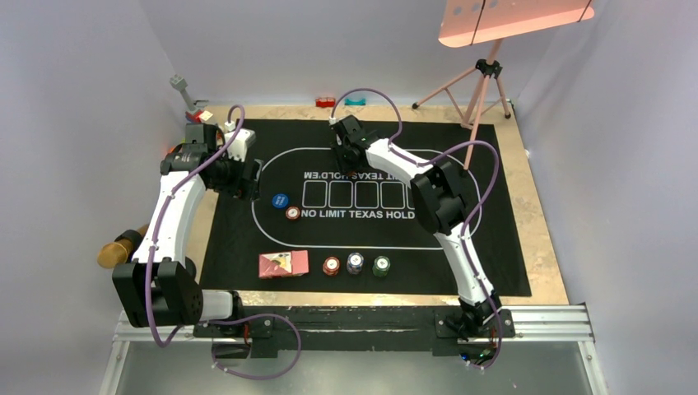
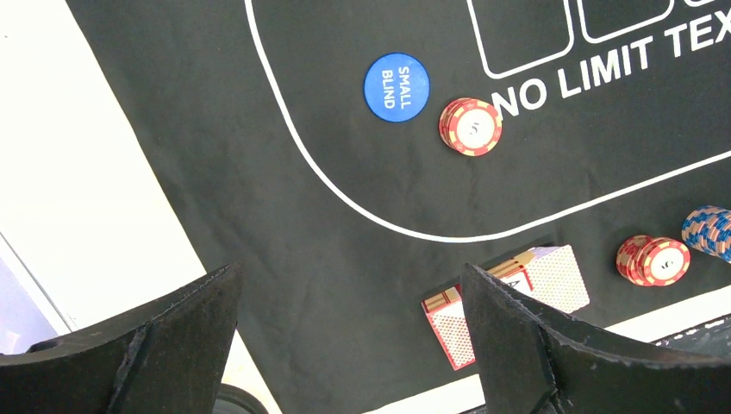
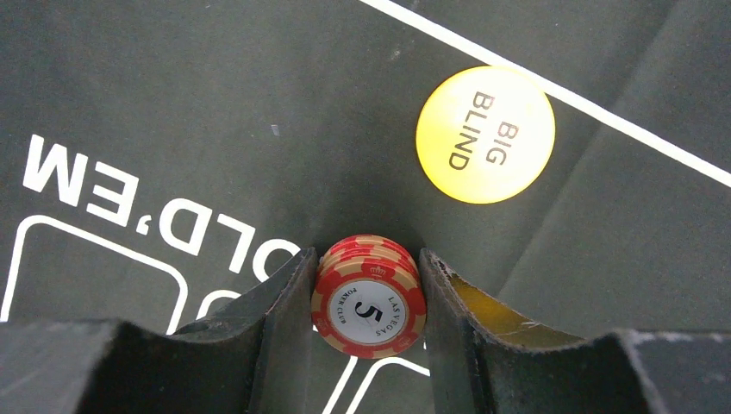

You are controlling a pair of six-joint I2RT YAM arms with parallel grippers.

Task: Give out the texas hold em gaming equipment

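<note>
Right wrist view shows a short stack of red chips (image 3: 369, 310), the top one marked 5, clamped between the fingers (image 3: 284, 302) of the right gripper (image 3: 367, 263), with both pressed against its sides. Whether it rests on the black mat (image 3: 172, 103) or hangs just above it cannot be told. It sits over the far lettering by the white card boxes, and the yellow-orange BIG BLIND disc (image 3: 485, 134) lies near it, just inside the white oval line. Toward the oval's left end the blue SMALL BLIND disc (image 2: 396, 88) lies flat with a second red stack (image 2: 471, 126) just beside it. Along the mat's near edge, outside the oval, lie the red-backed cards (image 2: 509, 302), loosely overlapped, then a third red stack (image 2: 652, 260), a blue-grey stack (image 1: 355, 262) and a green stack (image 1: 381, 266) in a row. The left gripper (image 2: 351, 276) hovers above the mat's left side, fingers spread wide with nothing between them.
</note>
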